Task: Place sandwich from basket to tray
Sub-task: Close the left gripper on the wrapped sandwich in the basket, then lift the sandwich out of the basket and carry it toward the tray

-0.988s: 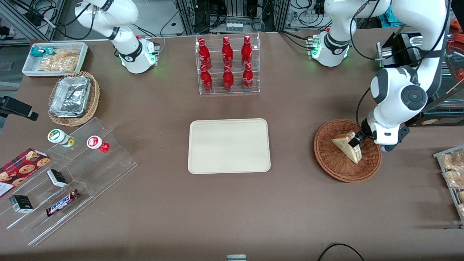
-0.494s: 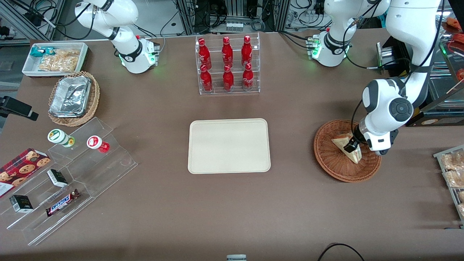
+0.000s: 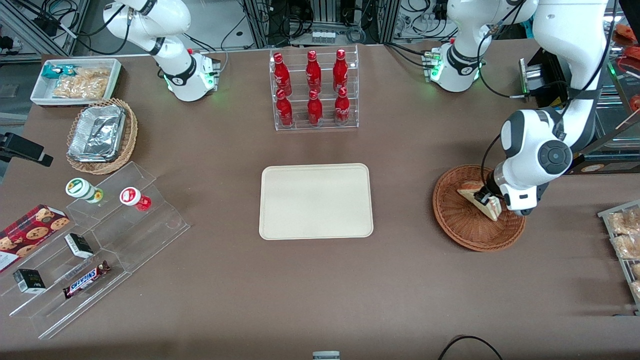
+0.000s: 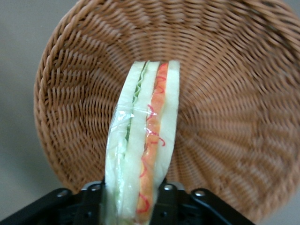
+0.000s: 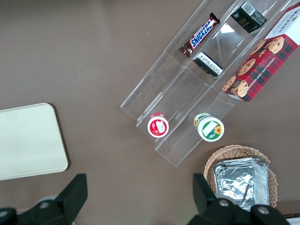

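change: gripper now clamped on sandwich, wedge tipped up since a second ago | where: over basket, seemingly just clear of the weave | meaning: grasp looks done, lift begun | next: carry to tray, well apart

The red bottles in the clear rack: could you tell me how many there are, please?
6 red bottles: three in the rack's upper row, three in the lower. The gripper holds the sandwich over the basket.
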You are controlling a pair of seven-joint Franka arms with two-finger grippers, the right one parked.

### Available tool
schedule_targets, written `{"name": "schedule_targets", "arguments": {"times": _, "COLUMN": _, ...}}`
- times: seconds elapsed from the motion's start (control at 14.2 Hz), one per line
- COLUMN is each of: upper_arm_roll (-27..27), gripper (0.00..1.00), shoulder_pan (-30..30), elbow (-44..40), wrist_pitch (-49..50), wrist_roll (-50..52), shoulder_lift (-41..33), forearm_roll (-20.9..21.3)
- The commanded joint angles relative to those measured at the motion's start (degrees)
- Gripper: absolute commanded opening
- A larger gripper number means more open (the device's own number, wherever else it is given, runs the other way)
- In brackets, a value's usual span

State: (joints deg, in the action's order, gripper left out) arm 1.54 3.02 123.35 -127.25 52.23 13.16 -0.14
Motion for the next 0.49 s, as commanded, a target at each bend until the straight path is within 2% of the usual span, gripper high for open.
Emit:
{"name": "schedule_targets", "arguments": {"times": 0.0, "upper_arm_roll": 2.84, "gripper": 0.04, "shoulder_pan": 0.59, "elbow": -6.17, "wrist_pitch": 7.61, "wrist_roll": -6.86, "shoulder_lift": -0.59, "forearm_roll": -0.65}}
{"name": "schedule_targets", "arguments": {"times": 0.14, "upper_arm_roll": 7.14, "gripper": 0.04, "shoulder_pan": 0.67, "elbow": -11.00, "wrist_pitch": 12.01, "wrist_roll": -10.38, "shoulder_lift": 1.51, "forearm_roll": 1.10}}
{"name": "schedule_targets", "arguments": {"times": 0.28, "upper_arm_roll": 9.96, "gripper": 0.06, "shoulder_pan": 0.85, "elbow": -13.92, "wrist_pitch": 12.29, "wrist_roll": -17.48, "shoulder_lift": 3.27, "forearm_roll": 3.30}}
{"name": "schedule_targets", "arguments": {"times": 0.42, "upper_arm_roll": 11.99, "gripper": 0.06, "shoulder_pan": 2.95, "elbow": -17.51, "wrist_pitch": 12.20, "wrist_roll": -17.70, "shoulder_lift": 6.51, "forearm_roll": 2.87}}
